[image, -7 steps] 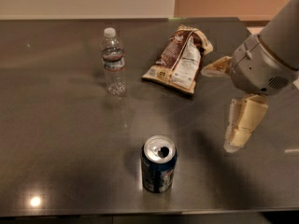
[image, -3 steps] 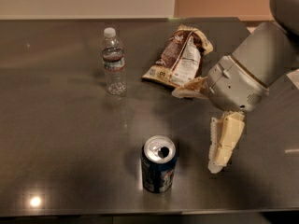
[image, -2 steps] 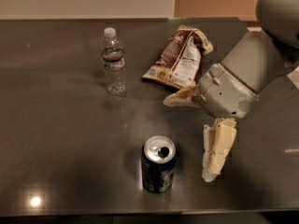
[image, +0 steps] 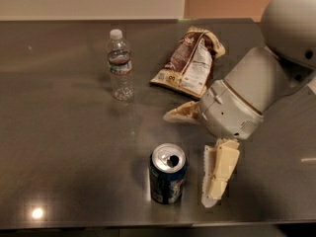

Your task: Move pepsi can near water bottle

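Observation:
The pepsi can (image: 168, 174) is dark blue with a silver top that has been opened. It stands upright near the table's front edge. The water bottle (image: 120, 64) is clear with a white cap and stands upright at the back left, well apart from the can. My gripper (image: 190, 158) is open just right of the can and slightly above it. One cream finger (image: 178, 113) points left behind the can. The other finger (image: 218, 174) points down beside the can's right side. Neither finger touches the can.
A brown-and-white chip bag (image: 190, 63) lies at the back, right of the bottle and behind my arm (image: 247, 98). The dark grey table (image: 64, 157) ends at a front edge just below the can. A light reflection shows at the front left.
My arm and gripper have moved left and forward toward the can, from about a can's width away to just beside it. The can, bottle and chip bag have not moved.

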You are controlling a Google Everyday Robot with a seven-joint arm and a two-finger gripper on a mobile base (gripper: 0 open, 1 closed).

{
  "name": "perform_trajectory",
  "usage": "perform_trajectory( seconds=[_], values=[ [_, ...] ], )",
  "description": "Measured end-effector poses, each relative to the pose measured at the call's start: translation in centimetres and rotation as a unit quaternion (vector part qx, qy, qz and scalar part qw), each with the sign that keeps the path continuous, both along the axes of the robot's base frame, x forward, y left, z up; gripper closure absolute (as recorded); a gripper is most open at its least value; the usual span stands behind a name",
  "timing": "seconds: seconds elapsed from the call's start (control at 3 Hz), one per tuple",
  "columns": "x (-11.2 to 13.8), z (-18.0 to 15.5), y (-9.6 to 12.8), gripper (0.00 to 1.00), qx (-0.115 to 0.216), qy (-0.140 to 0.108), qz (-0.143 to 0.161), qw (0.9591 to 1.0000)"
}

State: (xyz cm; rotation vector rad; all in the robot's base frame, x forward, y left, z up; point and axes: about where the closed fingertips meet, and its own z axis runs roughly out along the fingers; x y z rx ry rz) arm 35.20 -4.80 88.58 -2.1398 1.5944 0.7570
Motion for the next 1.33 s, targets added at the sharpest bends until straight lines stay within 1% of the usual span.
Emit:
perform_trajectory(
  seconds=[0.33, 0.67, 1.0, 1.33],
  values=[
    [-0.4, 0.3, 0.7, 0.00, 0.012, 0.002, -0.009, 0.9999],
    [-0.8, 0.6, 1.3, 0.00, 0.024, 0.014, -0.014, 0.9995],
    [-1.5, 0.7, 2.0, 0.16, 0.031, 0.023, -0.008, 0.9992],
    [-2.1, 0.7, 2.7, 0.40, 0.032, 0.031, 0.002, 0.9990]
  ],
)
